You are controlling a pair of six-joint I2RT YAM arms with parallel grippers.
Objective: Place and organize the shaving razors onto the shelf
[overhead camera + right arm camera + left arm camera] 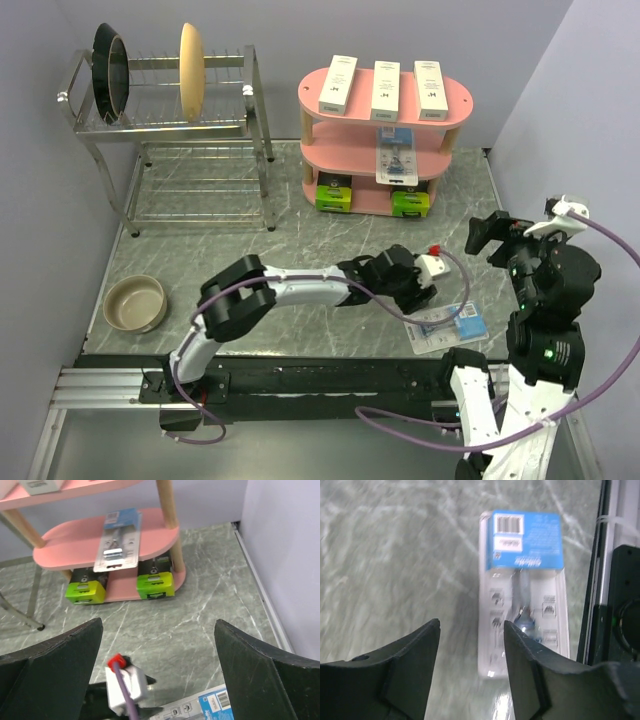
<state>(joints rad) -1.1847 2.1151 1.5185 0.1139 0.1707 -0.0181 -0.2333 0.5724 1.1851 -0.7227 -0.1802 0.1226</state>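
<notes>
A clear blister pack (525, 590) with a blue card is lying flat on the surface (300, 240), barcode side up, just ahead of the left pincer (471, 625) and a little to its right. The pincer's right finger is overlapping the pack's near corner in the wrist view, though whether it is touching cannot be told. The left pincer is standing partly parted, with nothing between its fingers. The right pincer (159, 625) is gaping wide and carrying nothing, hanging above the surface and facing the shelf (462, 100) well ahead of it.

The pink shelf is holding six packages: three slim white boxes (386, 90) lying side by side on the top board, a second blister pack (397, 158) jutting over the front edge of the middle board, and two black-and-lime boxes (334, 195) sitting near either end of the bottom board.

The surface is showing a grey-green marbled finish, with pale lilac walls (560, 60) closing it in. Far to the left of both pincers, a wire dish rack (170, 120) is standing at the back and a tan bowl (135, 303) is sitting near the front. A black rail (300, 368) is running along the near edge, close beside the loose pack, while open surface is stretching from the pincers to the shelf.
</notes>
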